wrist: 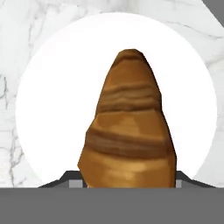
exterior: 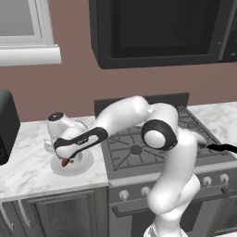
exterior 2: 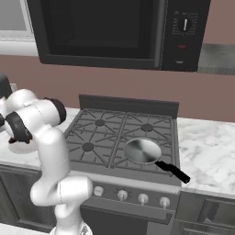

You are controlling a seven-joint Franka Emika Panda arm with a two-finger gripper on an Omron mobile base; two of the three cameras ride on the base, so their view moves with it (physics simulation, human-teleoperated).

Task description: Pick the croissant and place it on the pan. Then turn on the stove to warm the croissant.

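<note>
Fingers (wrist: 129, 185): partly closed, flanking croissant (wrist: 127, 127) | grip unclear | croissant over plate (wrist: 48, 100)

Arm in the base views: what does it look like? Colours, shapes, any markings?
Glossy white, rounded tubular links on the arm, with dark joint rings, one a black-rimmed disc at the elbow. The hand is white with a black band along its side. No cables, no readable markings. In the hand view, grey finger tips with the jaws flanking the croissant.
</note>
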